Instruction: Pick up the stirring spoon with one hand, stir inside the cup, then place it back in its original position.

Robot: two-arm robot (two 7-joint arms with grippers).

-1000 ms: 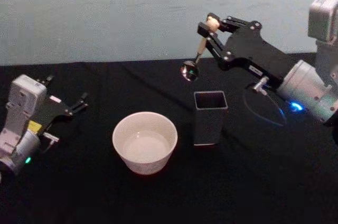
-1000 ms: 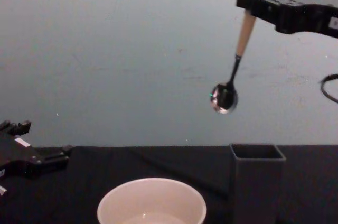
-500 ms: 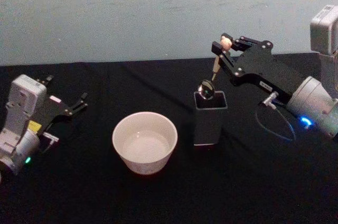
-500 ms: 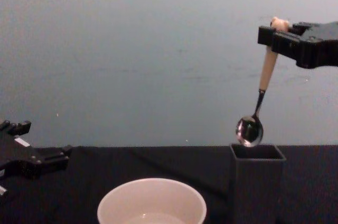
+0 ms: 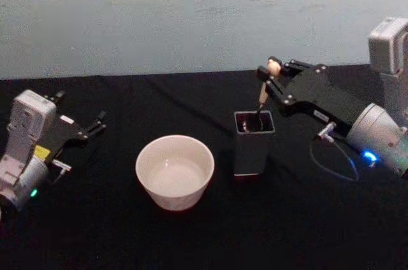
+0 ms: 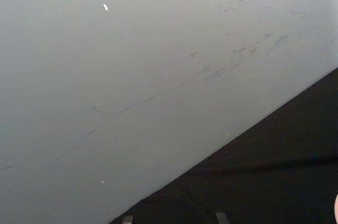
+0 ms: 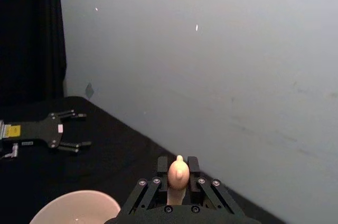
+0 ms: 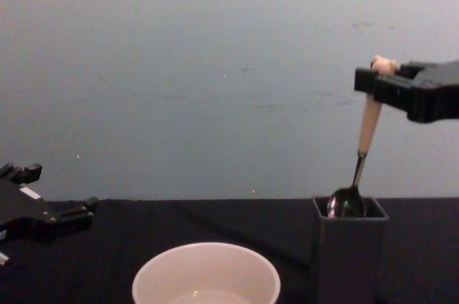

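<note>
Pinching the stirring spoon (image 8: 364, 148) just under its bear-head knob, my right gripper (image 5: 270, 79) has its jaws narrow and closed on the pale handle; in the right wrist view the knob (image 7: 178, 171) stands up between the two pads. The grip sits at the very top of the handle, so the rest of the spoon hangs free below.

Spoon's long axis: close to upright, knob up, leaning a little so the metal bowl sits toward my left of the knob in the chest view. The bowl is at the mouth of the dark grey holder (image 8: 349, 249), its lower part below the rim, near the left wall. I cannot tell whether it touches that wall.

Handling, as a judgement: light, rigid, thin black neck likely the weak point. The smooth handle could pivot in a two-pad pinch held this high, so the bowl may swing. A hold on the beige handle, not the neck or bowl, looks right.

Step in hand, judged: return to the holder, near the end of the task.

Cup (image 5: 174, 171) stands on the black table (image 5: 287, 219), just beside the holder on its left, apart from it.

Left gripper (image 5: 97, 123) rests low at the table's left, fingers spread, holding nothing.
</note>
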